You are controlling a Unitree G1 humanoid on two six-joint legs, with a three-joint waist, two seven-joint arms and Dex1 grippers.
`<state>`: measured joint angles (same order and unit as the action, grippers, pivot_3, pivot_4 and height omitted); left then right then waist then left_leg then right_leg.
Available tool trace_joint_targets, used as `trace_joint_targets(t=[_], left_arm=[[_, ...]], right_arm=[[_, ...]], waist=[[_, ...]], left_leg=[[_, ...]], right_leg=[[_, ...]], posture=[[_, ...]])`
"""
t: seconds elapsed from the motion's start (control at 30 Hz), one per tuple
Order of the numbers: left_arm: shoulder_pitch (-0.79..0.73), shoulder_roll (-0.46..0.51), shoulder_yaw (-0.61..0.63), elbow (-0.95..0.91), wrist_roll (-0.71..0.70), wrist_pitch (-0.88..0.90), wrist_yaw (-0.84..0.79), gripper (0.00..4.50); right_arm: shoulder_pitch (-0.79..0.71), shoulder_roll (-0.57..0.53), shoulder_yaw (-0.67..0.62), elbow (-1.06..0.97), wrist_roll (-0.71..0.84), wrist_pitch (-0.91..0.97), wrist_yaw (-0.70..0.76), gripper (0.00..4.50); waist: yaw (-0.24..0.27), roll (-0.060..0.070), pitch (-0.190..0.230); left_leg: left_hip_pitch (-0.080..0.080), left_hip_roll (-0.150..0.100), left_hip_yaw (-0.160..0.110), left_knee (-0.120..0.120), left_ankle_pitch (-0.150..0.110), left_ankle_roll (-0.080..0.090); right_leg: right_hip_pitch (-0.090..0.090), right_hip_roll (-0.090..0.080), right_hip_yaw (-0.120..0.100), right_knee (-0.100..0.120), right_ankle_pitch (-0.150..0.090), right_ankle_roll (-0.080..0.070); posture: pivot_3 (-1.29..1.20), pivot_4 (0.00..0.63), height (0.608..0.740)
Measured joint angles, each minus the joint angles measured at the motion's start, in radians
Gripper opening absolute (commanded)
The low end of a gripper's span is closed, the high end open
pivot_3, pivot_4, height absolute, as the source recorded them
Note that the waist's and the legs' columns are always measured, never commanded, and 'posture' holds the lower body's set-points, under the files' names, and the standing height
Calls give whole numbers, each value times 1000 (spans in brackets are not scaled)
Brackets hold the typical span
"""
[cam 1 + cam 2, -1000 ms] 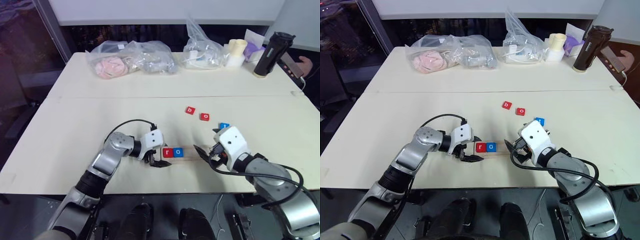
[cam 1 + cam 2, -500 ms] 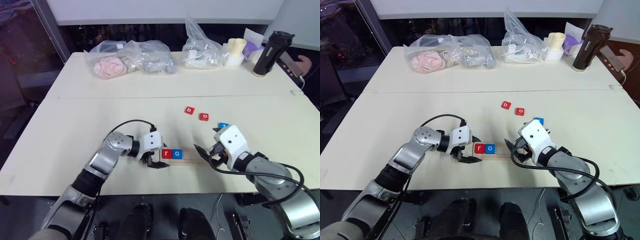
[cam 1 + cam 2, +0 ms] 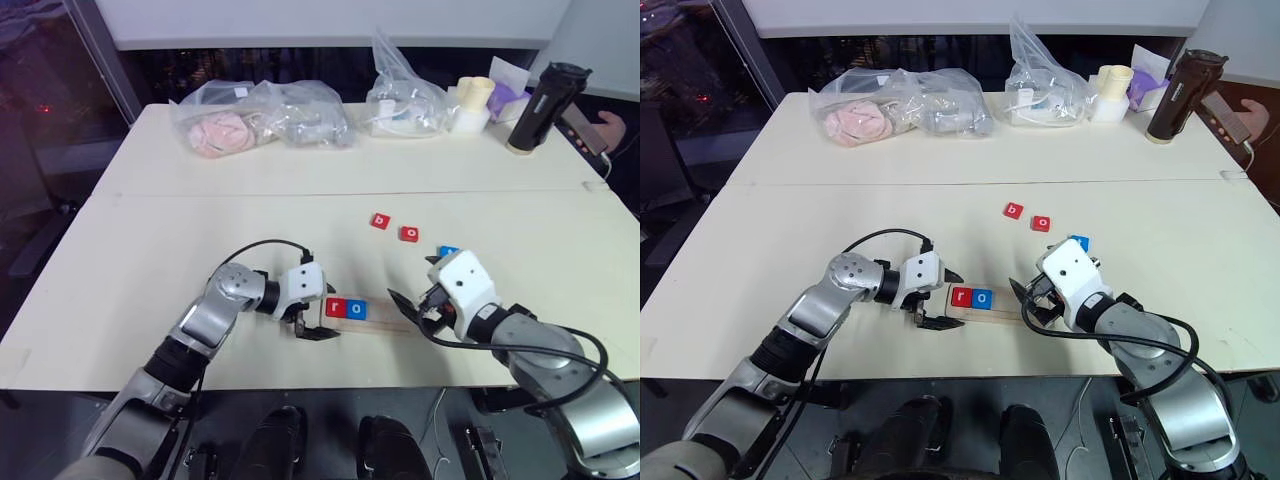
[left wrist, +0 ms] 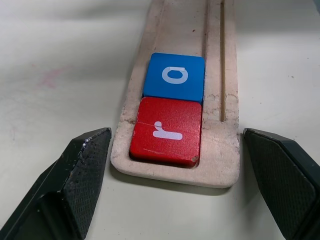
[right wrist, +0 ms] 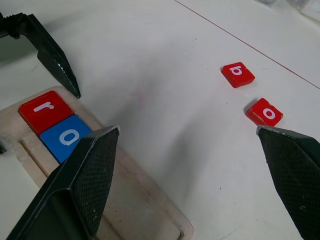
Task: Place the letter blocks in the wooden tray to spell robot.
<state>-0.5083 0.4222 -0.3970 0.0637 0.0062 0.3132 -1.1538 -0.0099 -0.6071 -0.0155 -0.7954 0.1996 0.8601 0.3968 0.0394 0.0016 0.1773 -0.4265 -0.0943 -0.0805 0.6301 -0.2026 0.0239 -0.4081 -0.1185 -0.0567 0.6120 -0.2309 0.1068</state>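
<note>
Pale tabletop (image 3: 150,260) carries the long pale wooden tray (image 4: 227,100), holding red r block (image 4: 167,131) and blue o block (image 4: 175,76) at its left end. Left gripper (image 3: 314,317) straddles that end, jaws spread; right gripper (image 3: 412,308), jaws spread, sits nearer the red b block (image 3: 379,221), red o block (image 3: 409,233) and blue block (image 3: 448,250) beyond the tray.

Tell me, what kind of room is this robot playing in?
Probably a lab or office workroom: a plain pale table with plastic bags of supplies at the back, a dark flask, and letter blocks set out for practice.
</note>
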Motion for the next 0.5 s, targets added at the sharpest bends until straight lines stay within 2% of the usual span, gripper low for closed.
trace_joint_targets(t=[0.17,0.5], left_arm=[[29,57,13,-32,-28,-21,-6,4447],[113,276,79,-114,-106,-38,-83,4447]], right_arm=[[-5,-1,0,9,0,0,4,4500],[-75,-1,2,48,3,-2,27,4500]], waist=[[-7,0,0],[-35,1,0]], left_leg=[[0,2,0,-3,0,0],[0,3,0,-5,0,0]], right_leg=[[-2,1,0,0,-1,-1],[-4,1,0,1,-1,-3]], posture=[[0,150,738],[0,150,738]])
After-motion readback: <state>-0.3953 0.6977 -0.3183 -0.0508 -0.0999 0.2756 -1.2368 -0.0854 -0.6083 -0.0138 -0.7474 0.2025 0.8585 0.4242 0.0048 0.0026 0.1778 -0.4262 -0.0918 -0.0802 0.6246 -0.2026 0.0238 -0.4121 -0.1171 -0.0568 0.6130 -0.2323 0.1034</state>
